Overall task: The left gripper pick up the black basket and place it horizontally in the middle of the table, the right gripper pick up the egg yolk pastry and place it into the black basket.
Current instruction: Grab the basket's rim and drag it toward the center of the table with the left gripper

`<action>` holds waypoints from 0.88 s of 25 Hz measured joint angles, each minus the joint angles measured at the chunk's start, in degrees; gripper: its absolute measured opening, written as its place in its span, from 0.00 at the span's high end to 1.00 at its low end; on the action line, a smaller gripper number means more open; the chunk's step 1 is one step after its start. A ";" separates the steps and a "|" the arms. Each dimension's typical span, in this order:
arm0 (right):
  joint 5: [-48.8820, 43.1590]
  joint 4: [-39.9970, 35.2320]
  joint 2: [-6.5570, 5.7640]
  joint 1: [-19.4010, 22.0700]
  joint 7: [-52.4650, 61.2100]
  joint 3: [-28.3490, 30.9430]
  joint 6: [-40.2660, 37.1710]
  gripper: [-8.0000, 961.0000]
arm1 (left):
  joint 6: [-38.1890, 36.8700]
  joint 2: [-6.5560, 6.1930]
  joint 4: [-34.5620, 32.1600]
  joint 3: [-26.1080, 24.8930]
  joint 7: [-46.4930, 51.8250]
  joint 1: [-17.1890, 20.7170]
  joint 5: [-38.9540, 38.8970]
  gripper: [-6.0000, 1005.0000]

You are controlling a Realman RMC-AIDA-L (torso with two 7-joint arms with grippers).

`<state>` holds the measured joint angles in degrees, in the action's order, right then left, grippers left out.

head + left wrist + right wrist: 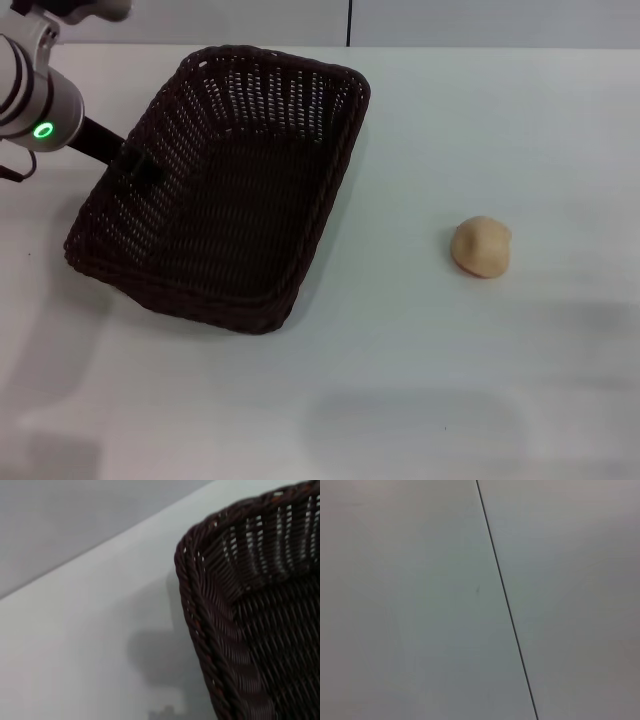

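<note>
The black basket (225,190) lies slantwise on the white table (420,380) at the far left, its open side up. My left gripper (135,165) is at the basket's left long rim, with its black tip over the rim's inner side. The left wrist view shows a rounded corner of the basket (250,605) and bare table beside it. The egg yolk pastry (481,246) sits alone on the table to the right of the basket, well apart from it. My right gripper is out of view.
The table's far edge meets a grey wall with a dark vertical seam (349,22). The right wrist view shows only a pale flat surface crossed by a thin dark seam (507,605).
</note>
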<state>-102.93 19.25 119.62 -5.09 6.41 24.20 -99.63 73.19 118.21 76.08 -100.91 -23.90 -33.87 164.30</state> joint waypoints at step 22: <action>-0.09 -0.14 -0.16 -0.13 0.00 -0.03 -0.03 0.17 | 4.46 -0.23 -3.08 1.34 -2.50 -4.36 1.26 0.54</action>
<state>-103.01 19.10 119.46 -5.22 6.41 24.17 -99.66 77.65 117.98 73.00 -99.57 -26.40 -38.24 165.56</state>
